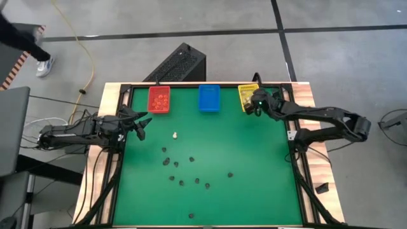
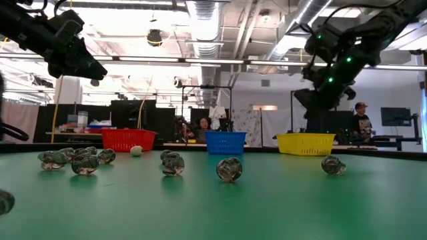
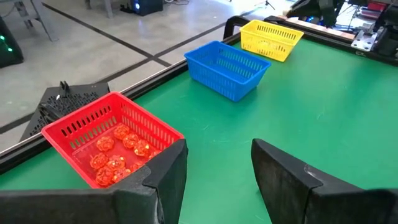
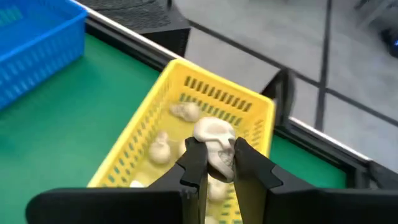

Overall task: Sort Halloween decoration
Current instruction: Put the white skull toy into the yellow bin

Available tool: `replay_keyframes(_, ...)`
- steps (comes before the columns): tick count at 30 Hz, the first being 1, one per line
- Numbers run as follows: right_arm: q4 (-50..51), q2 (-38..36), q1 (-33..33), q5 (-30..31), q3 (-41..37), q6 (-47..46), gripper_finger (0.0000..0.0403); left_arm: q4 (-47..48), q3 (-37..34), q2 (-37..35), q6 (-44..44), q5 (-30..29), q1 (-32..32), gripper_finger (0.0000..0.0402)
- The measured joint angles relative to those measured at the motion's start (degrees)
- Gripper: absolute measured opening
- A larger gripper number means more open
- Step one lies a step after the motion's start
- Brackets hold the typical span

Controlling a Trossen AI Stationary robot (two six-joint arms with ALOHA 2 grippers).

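Black trinkets [image 1: 181, 172] scattered mid-table, one cream-white trinket [image 1: 175, 135] beyond them. Left gripper [image 3: 217, 180] fingers apart, near left edge by red bin [image 1: 159, 100]. Right gripper [image 4: 217, 163] clamped on cream-white skull trinket [image 4: 215, 138] above yellow bin [image 4: 245, 102], far right corner.

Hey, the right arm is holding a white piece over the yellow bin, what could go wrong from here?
1. The right claw pinches the cream trinket only at its lower part, so it may slip early; being above the yellow bin, it would probably still land inside.
2. The bin looks light and the claw hangs close above it; dipping lower could nudge it.
3. The left claw waits open near the red bin, clear of the dark trinkets left on the mat.
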State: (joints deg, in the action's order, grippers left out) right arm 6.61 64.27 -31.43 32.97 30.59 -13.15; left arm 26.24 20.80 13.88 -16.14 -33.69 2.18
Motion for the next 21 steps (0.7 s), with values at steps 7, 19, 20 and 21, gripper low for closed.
replay_keyframes(7,-3.86,5.78,-1.02,-3.12,0.09,0.00,0.0094,0.00,0.00,-0.01,0.02,-0.13,-0.01,0.0169)
replay_keyframes(19,-4.55,8.16,-2.50,-2.93,0.09,-0.54,0.0125,0.00,0.00,0.01,-0.02,-0.15,0.02,0.0169)
replay_keyframes(20,-4.48,7.72,-2.73,-3.12,0.09,-0.52,0.0130,0.00,0.00,-0.01,-0.02,-0.15,-0.01,0.0169)
replay_keyframes(21,-4.18,7.24,-2.92,-3.14,0.09,-0.52,0.0137,0.00,0.00,0.00,-0.02,-0.15,0.02,0.0169)
